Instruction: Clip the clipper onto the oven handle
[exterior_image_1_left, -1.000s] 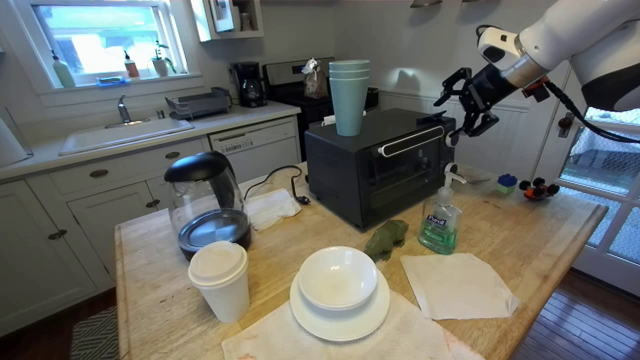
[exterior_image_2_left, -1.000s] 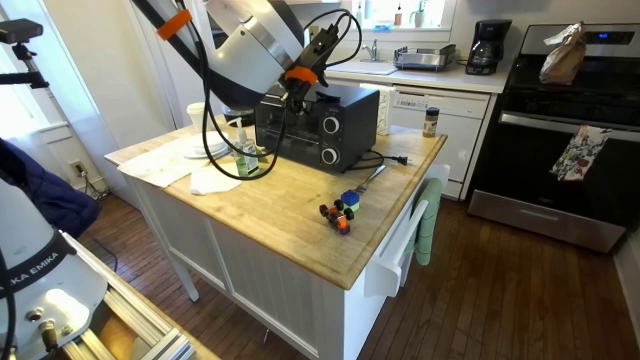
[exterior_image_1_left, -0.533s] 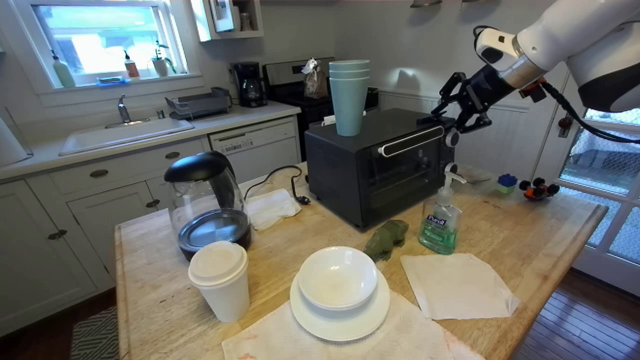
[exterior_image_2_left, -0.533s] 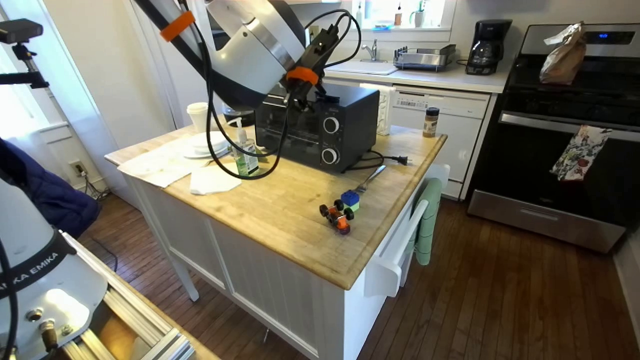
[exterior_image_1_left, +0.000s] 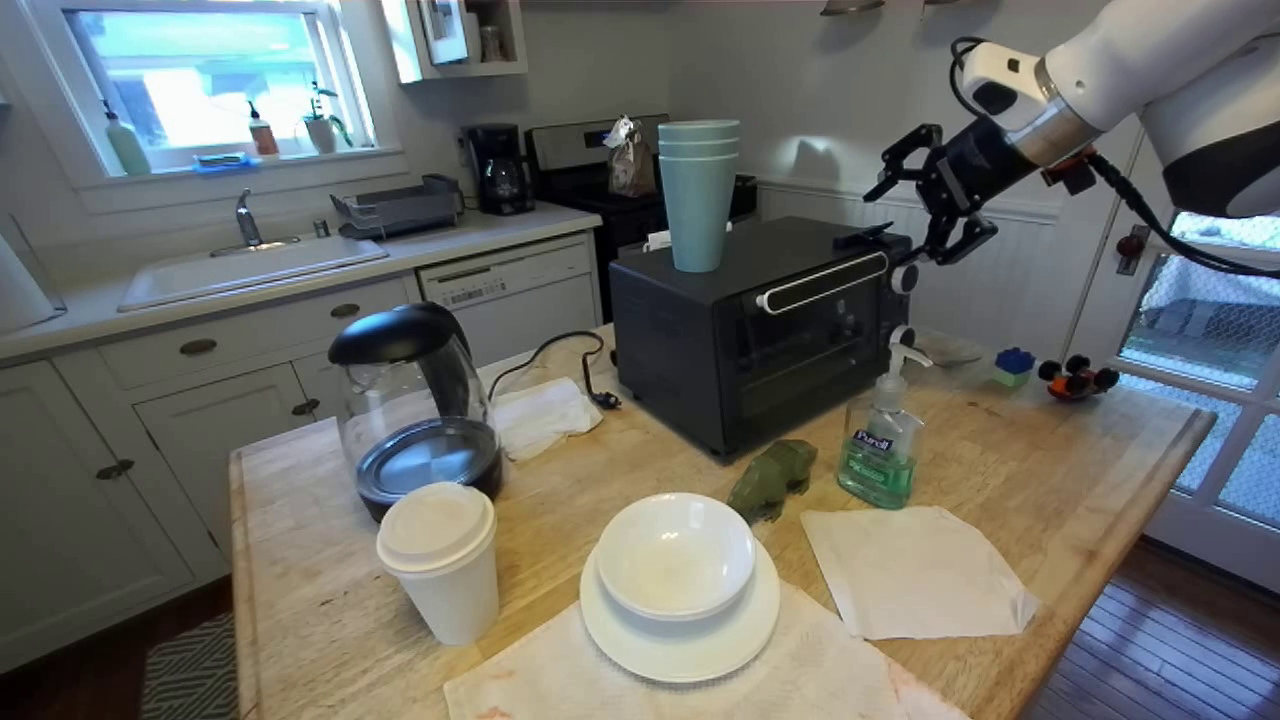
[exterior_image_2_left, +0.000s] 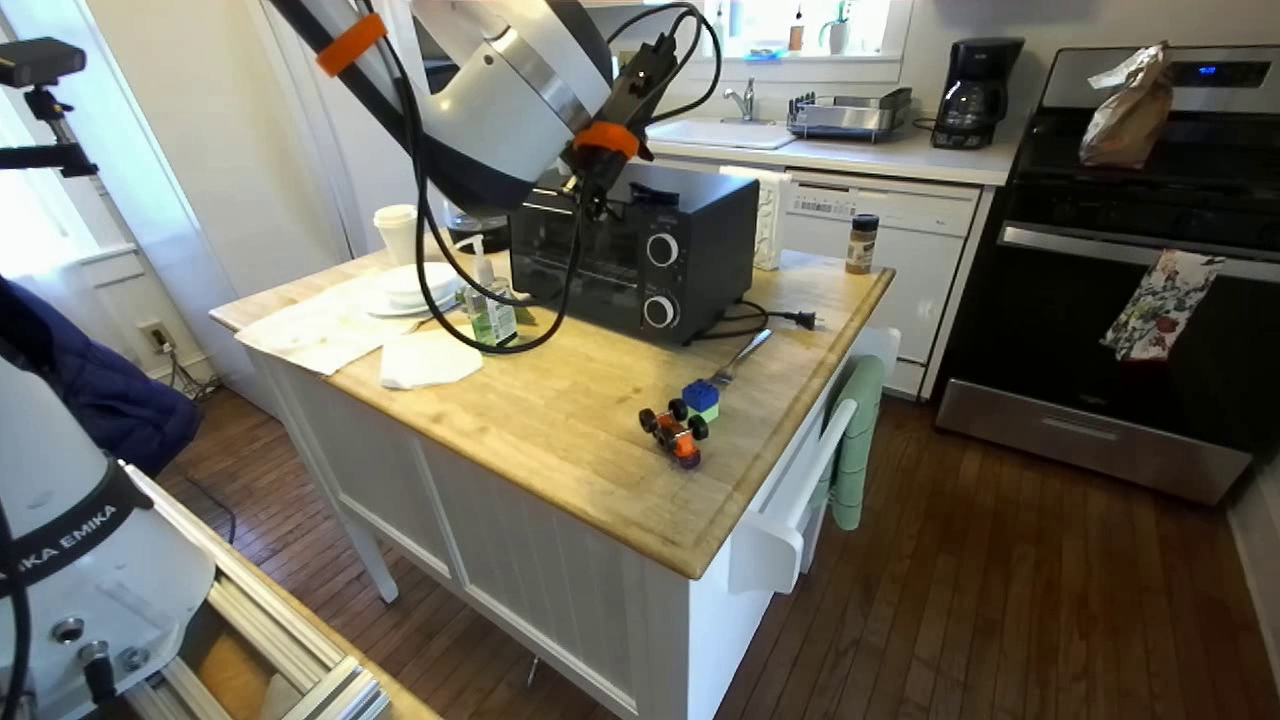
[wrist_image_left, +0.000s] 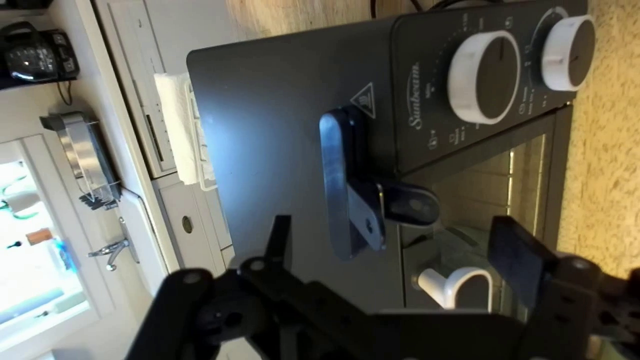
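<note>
The clipper is a dark blue-black clip (exterior_image_1_left: 863, 236) lying on the front top edge of the black toaster oven (exterior_image_1_left: 670, 340), near the knobs. It also shows in an exterior view (exterior_image_2_left: 655, 196) and in the wrist view (wrist_image_left: 340, 180), one lever tip sticking out past the front edge. The oven handle (exterior_image_1_left: 822, 293) is a pale horizontal bar on the glass door; in the wrist view its near end (wrist_image_left: 467, 272) curves beside the clipper. My gripper (exterior_image_1_left: 897, 222) is open and empty above the clipper. In the wrist view its fingertips (wrist_image_left: 392, 240) stand apart, either side of the clipper's lever end, not touching it.
Stacked pale green cups (exterior_image_1_left: 697, 200) stand on the oven's far end. A sanitizer bottle (exterior_image_1_left: 882, 450), a green animal figure (exterior_image_1_left: 773, 480) and a bowl on a plate (exterior_image_1_left: 676, 556) are in front of the oven. White knobs (wrist_image_left: 483, 77) jut from its front. A toy car (exterior_image_2_left: 675, 432) lies nearby.
Half a second ago the fingers were just as wide apart and slightly lower, near the clipper. Now they are still wide apart and slightly higher, much as one second ago. The clipper looks unmoved.
</note>
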